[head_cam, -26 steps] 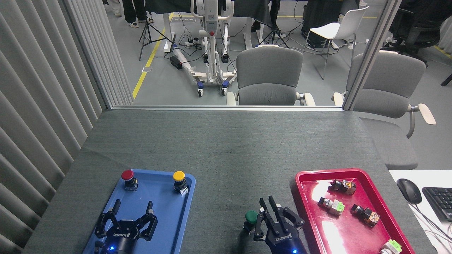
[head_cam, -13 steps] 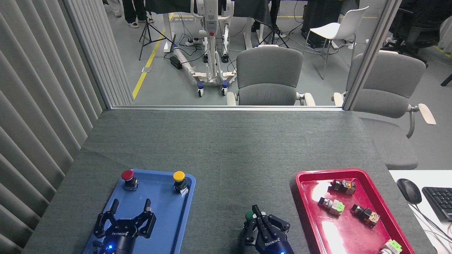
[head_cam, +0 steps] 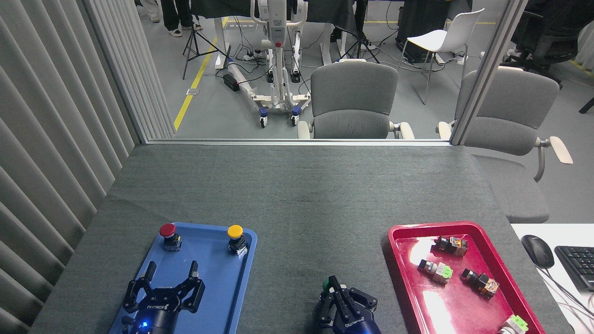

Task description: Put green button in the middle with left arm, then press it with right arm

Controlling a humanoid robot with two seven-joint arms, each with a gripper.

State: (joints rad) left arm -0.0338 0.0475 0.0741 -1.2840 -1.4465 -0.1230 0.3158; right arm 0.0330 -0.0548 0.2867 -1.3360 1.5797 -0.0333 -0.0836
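While over green button (head_cam: 328, 282), right end effector (head_cam: 337, 291) closed

Matt, felt-like grey table covering (head_cam: 297, 195); glossy red tray (head_cam: 464, 229); smooth, duller blue tray (head_cam: 218, 278).

Right gripper (head_cam: 337, 288) jaws closed, tips over green button (head_cam: 327, 281); left gripper (head_cam: 171, 270) jaws spread.

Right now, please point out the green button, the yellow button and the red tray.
green button (head_cam: 328, 282), head view, visible edge of its cap.
yellow button (head_cam: 235, 230), head view, top of its cap.
red tray (head_cam: 427, 227), head view, far rim.
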